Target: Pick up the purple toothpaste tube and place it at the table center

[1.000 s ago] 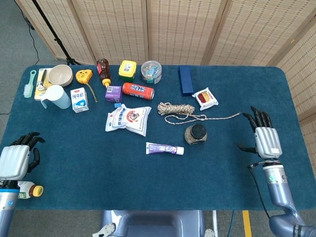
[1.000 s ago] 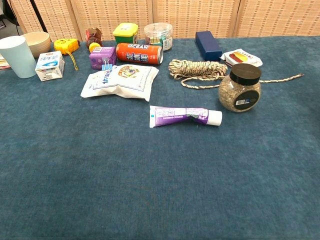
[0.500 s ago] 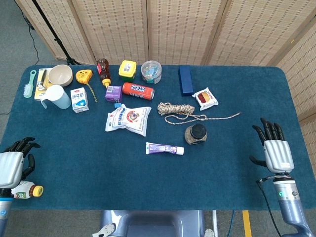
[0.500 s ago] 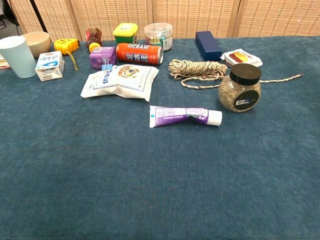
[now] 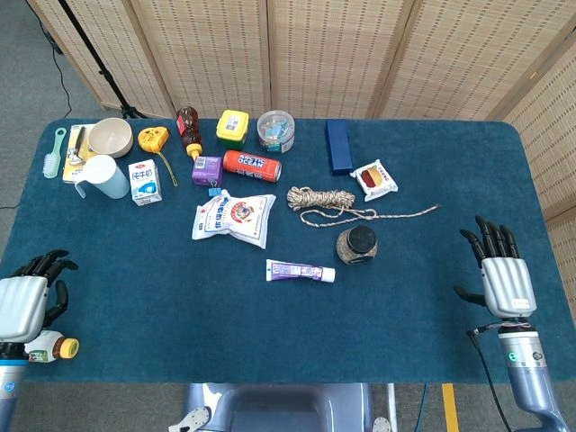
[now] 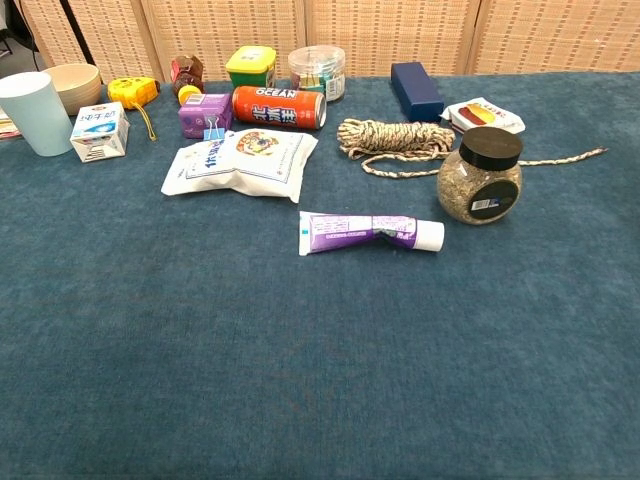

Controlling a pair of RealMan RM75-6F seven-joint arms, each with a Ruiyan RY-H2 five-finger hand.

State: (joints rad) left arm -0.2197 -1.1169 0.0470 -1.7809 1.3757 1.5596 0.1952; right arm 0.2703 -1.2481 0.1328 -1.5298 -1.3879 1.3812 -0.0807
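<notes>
- Right hand (image 5: pixel 500 277) hovers spread and empty at the table's right edge; left hand (image 5: pixel 25 301), fingers curled, holds nothing.
- Purple toothpaste tube (image 6: pixel 370 232) lies flat mid-table, black-lidded jar (image 6: pixel 480 176) just beside.
- Red can (image 6: pixel 279 107) reads "OCEAN".

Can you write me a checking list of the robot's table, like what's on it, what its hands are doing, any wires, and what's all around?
Surface: blue cloth table, flat.
Job's things: purple toothpaste tube lying flat near the middle, cap pointing right, untouched.
Clutter: jar just right of the tube; rope, white pouch, red can, milk carton and cup behind it.
Hands: left hand at the near left edge, fingers curled, empty; right hand at the near right edge, fingers straight, empty.
Cables: black wire by the right arm.
Surroundings: woven screens behind.
</notes>
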